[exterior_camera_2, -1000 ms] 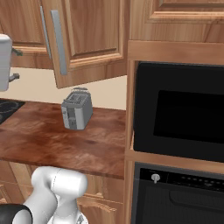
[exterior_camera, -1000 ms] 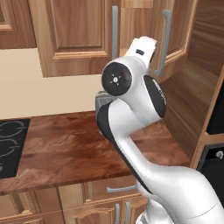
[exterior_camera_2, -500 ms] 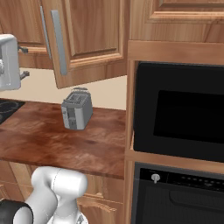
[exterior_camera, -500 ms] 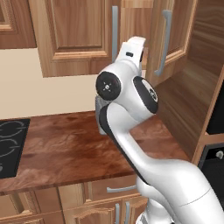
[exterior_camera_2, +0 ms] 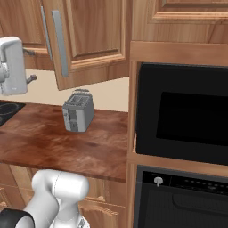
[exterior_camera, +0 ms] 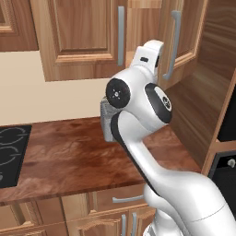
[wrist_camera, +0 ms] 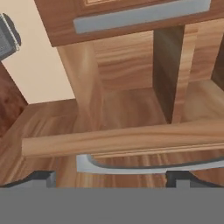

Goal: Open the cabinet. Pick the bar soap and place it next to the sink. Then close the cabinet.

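Observation:
The brown wall cabinet (exterior_camera: 78, 37) has its left door shut, grey bar handle (exterior_camera: 120, 34) upright. Its right door (exterior_camera_2: 89, 40) stands partly open. My gripper (exterior_camera: 154, 50) is raised in front of the gap between the doors. In the hand view my gripper (wrist_camera: 109, 177) is open, its fingertips (wrist_camera: 41, 177) wide apart, with the open door's handle (wrist_camera: 144, 167) lying just beyond them and the door's edge (wrist_camera: 122, 141) above it. Past the edge the cabinet's bare shelf and a wooden divider (wrist_camera: 168, 74) show. The bar soap is hidden and the sink is out of view.
A grey toaster (exterior_camera_2: 79, 111) stands on the brown counter (exterior_camera_2: 53, 147) below the cabinet. A black cooktop (exterior_camera: 11, 152) lies at the counter's left end. A tall unit with black built-in ovens (exterior_camera_2: 182, 111) walls off the right side.
The hand has shifted a little towards the cabinet gap and shows further into the right base view. The arm's elbow swung slightly left. The doors have not moved.

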### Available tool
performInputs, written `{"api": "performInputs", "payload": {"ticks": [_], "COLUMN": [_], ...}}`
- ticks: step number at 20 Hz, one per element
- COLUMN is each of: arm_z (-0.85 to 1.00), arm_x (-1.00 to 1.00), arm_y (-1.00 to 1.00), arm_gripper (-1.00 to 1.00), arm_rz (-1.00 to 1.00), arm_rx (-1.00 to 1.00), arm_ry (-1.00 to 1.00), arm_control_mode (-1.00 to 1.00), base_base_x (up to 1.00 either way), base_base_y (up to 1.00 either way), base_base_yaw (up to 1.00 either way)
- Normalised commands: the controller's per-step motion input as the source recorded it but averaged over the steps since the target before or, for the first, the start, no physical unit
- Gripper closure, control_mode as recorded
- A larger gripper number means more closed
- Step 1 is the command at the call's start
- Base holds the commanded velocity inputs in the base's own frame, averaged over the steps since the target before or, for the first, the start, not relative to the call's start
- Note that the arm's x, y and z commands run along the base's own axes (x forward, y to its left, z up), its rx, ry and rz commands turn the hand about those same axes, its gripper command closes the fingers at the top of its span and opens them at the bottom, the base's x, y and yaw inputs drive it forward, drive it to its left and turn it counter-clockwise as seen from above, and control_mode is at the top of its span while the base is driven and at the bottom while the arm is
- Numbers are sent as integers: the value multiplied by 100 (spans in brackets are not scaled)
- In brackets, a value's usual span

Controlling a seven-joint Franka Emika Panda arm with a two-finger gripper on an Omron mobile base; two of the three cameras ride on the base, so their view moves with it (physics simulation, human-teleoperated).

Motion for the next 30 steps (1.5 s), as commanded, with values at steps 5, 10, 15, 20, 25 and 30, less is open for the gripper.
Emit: {"api": "performInputs", "payload": {"ticks": [5,10,15,20,25,30], "arm_z": [0,0,-1,-4,-3,0], "arm_x": [-3,16,37,26,14,17], "arm_y": [-18,12,5,-21,-17,6], "arm_gripper": [-100,-100,-100,-100,-100,-100], "arm_rz": [-9,0,0,-3,-7,0], "arm_rx": [-2,-5,-5,-1,0,0], "arm_ry": [1,0,0,0,1,0], "arm_control_mode": [-100,-100,-100,-100,-100,-100], "base_base_x": [0,0,0,0,0,0], "base_base_y": [0,0,0,0,0,0], "base_base_yaw": [0,0,0,0,0,0]}}
